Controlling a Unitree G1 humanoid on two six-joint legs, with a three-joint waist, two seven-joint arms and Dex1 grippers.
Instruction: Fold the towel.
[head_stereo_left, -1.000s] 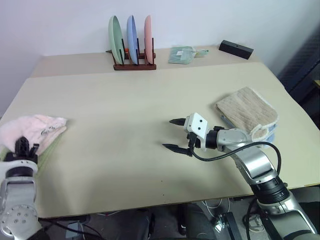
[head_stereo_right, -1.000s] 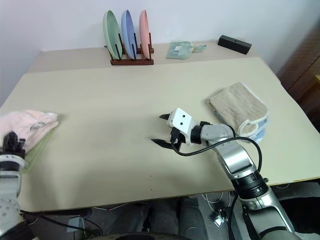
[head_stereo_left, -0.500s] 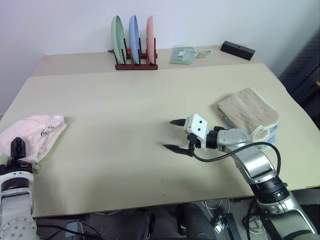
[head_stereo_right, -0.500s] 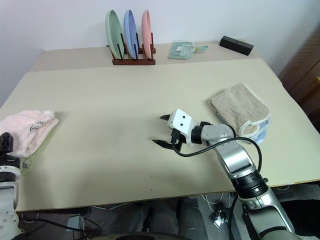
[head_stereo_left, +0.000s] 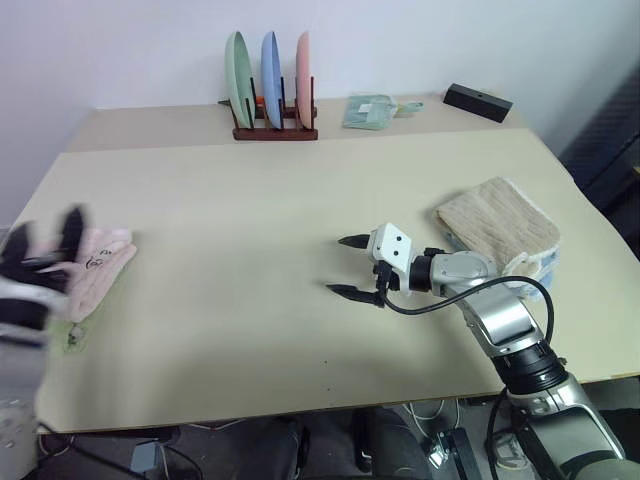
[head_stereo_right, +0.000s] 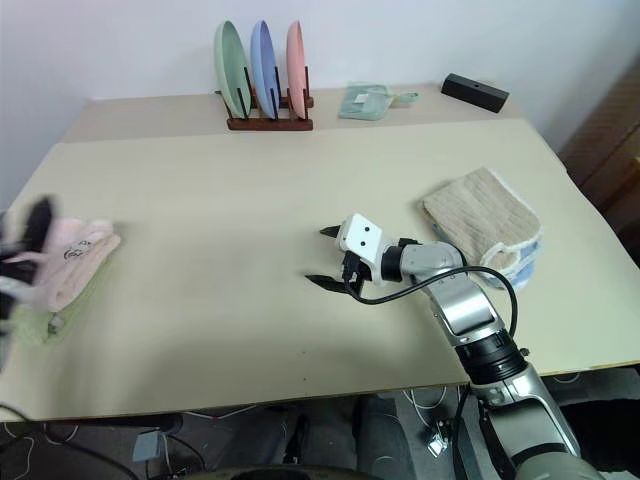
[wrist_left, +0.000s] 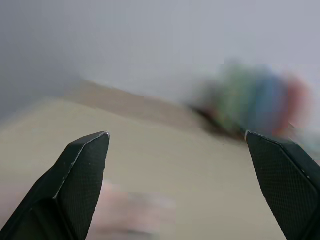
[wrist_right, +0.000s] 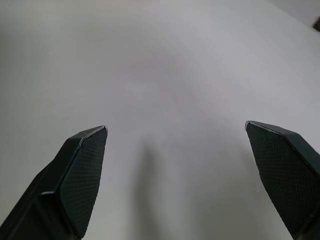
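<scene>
Lying bunched at the left edge of the pale surface (head_stereo_left: 250, 200), the soft pink terry towel (head_stereo_left: 95, 265) sits just beside the blurred left tool (head_stereo_left: 45, 245), whose black fingers are spread wide and empty. Well apart, near the middle, the right tool (head_stereo_left: 347, 267) hovers with pointed fingers fully parted, gripping nothing. A coarse beige towel (head_stereo_left: 497, 225) lies beyond it, folded flat.

A beige table (head_stereo_left: 250, 190) carries a pink towel (head_stereo_left: 95, 265), tan towel (head_stereo_left: 497, 222) and plate rack (head_stereo_left: 272, 128).
</scene>
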